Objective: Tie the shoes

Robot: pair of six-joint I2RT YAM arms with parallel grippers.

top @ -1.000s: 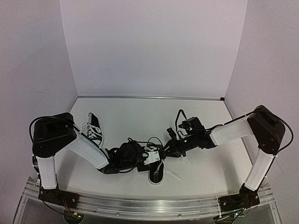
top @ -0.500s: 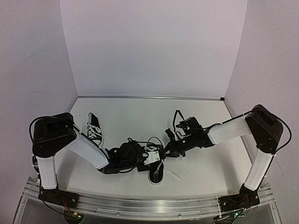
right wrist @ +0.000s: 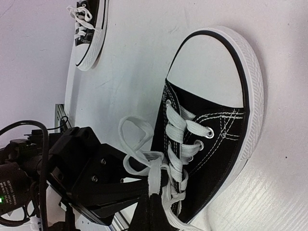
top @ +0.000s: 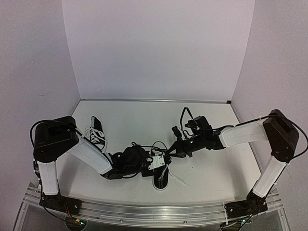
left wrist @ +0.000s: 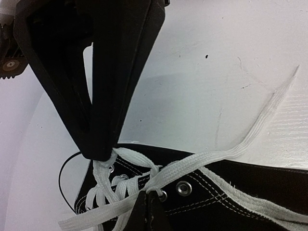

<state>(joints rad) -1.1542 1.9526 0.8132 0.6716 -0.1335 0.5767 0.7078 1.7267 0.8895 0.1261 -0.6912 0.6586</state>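
Currently in hand: worked shoe (right wrist: pixel 211 110), black canvas with a white toe cap, sole down on the bench (top: pixel 144 115). It sits just behind the rail (top: pixel 144 208), about midway along it.
- Heading: toe judged to point away from the rail, heel toward it. The long axis runs roughly square to the rail.
- Second shoe (top: pixel 97 134): farther behind the rail, toward its left end, with neither arm on it.
- Laces (left wrist: pixel 192 166): crossed over the top eyelets, one loop standing, one free end trailing on the bench.
- Left gripper (left wrist: pixel 146 198): fingers together, pinching a strand at the crossing.
- Right gripper (right wrist: pixel 153 204): fingers appear closed on a neighbouring strand, tip close to the left one.

Hazards, as judged:
- Nothing pins the shoe, so an uneven pull could drag or turn it.
- A flat strand may slip from a pinch and the loop collapse.
- The two tips work close enough to foul each other.
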